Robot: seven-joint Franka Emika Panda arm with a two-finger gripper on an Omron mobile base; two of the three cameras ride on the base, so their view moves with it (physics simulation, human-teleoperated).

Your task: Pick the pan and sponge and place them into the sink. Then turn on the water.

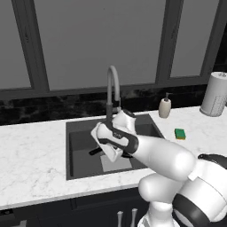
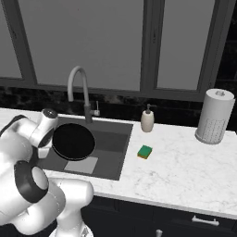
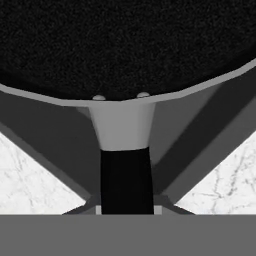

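**Pan held over the sink, sponge still on the counter**

A white marble counter (image 2: 185, 176) runs the width of the room beneath tall grey-framed windows (image 2: 78, 41), with a black speckled backsplash between them. At the left of the right base view sits the sink (image 2: 113, 152), a dark grey recessed basin with a pale square patch on its bottom. The grey gooseneck faucet (image 2: 78, 88) rises from its back edge, a small side lever at its dark base.

The pan (image 2: 73, 141), round, flat and matte black, hangs above the basin's left half, just in front of the faucet and tilted up toward the camera. The gripper (image 3: 126, 202) is clamped on its handle: in the hand view the black handle runs up from the bottom edge through a grey neck into the pan's grainy black disc, with the sink walls and marble below.

Right of the sink stands a cream soap dispenser (image 2: 147, 119) near the wall. In front of it, just beside the sink's right rim, the sponge (image 2: 145, 151) lies flat on the marble, green with a yellowish edge. Far right, a paper towel roll (image 2: 214, 116) stands upright.
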